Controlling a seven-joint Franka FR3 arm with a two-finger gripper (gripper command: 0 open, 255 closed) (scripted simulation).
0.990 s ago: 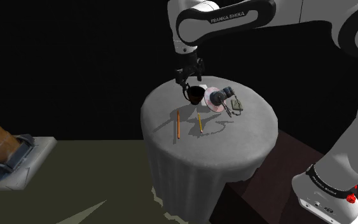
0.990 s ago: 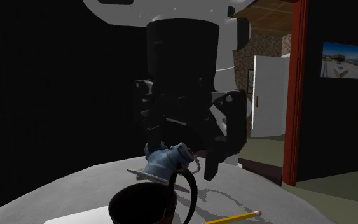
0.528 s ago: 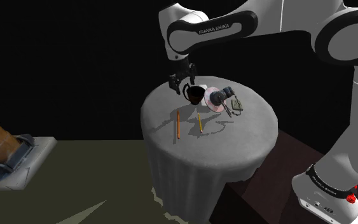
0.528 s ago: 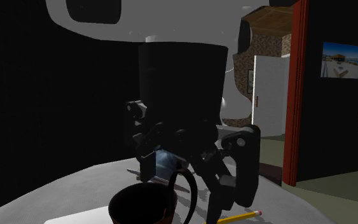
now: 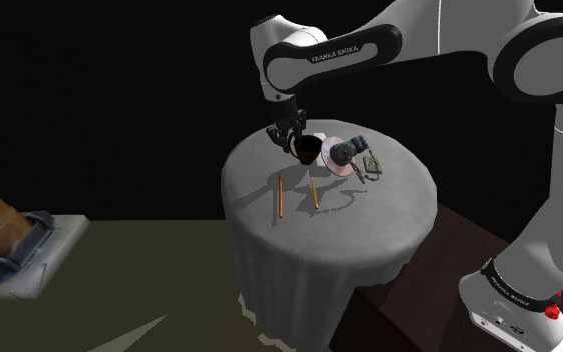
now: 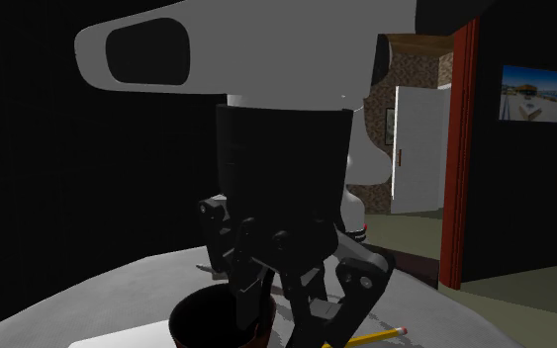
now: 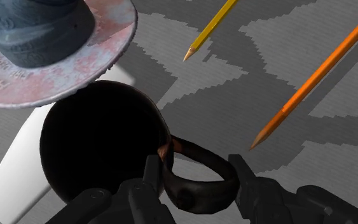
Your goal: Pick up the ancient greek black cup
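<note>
The black cup (image 7: 101, 140) stands upright on a white sheet (image 7: 12, 172), its looped handle (image 7: 199, 191) turned toward the hand. My gripper (image 7: 196, 168) is shut on that handle, one black finger on each side of the loop. In the shoulder view the gripper (image 5: 291, 137) is down at the cup (image 5: 308, 150) near the far edge of the round table. From the second exterior view the hand (image 6: 296, 306) sits low over the cup's rim (image 6: 212, 321), hiding the handle.
A pink disc (image 7: 56, 57) carrying a blue-grey object touches the cup's far side. A yellow pencil (image 7: 210, 28) and an orange pencil (image 7: 317, 70) lie on the grey-clothed table (image 5: 329, 215). A small greenish item (image 5: 371, 163) lies past the disc. Black area lies behind the table.
The hand has dropped from above the cup down to it, and the fingers, open before, have shut on the handle. The cup has not moved.
</note>
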